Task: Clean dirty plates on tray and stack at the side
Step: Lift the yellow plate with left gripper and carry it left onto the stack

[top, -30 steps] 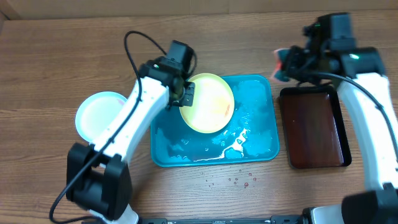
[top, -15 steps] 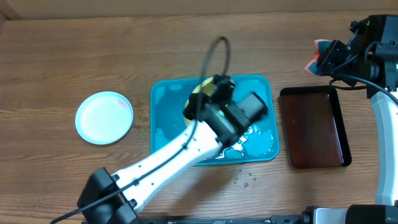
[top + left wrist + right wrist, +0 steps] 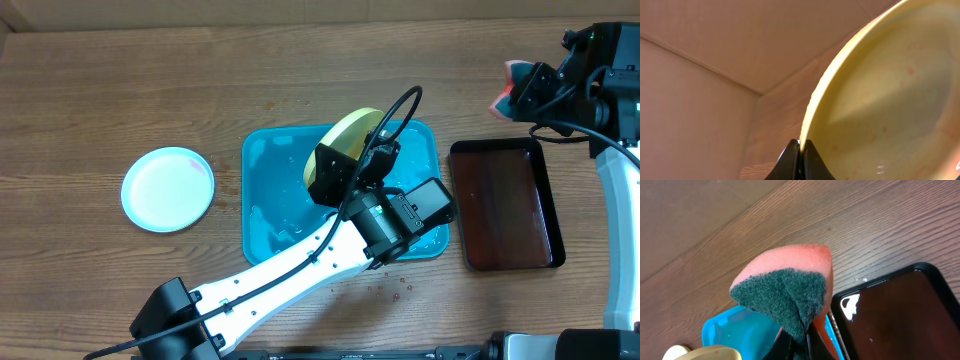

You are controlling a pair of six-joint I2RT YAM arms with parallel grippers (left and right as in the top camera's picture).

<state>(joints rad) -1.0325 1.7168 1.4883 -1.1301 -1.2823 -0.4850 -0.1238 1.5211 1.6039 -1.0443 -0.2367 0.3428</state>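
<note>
The left gripper (image 3: pixel 322 172) is closed on the rim of a yellow-green plate (image 3: pixel 348 132) and holds it tilted on its edge above the turquoise tray (image 3: pixel 262 200). Its arm reaches in a long diagonal across the tray. A blue-white plate (image 3: pixel 168 189) lies on the table, well apart to the left. The right gripper (image 3: pixel 522 92) is raised beyond the dark tray (image 3: pixel 505 210), far from the plate, and it clamps a sponge (image 3: pixel 508 84).

In the left wrist view, only the fingertips (image 3: pixel 790 161) pinch the thin rim, and faint red specks remain on the plate. I think this small grip is the risk: if the plate is wet, a push from the sponge could turn it or make it slip down into the tray.

In the right wrist view, the green scrubbing side of the sponge faces the camera.
</note>
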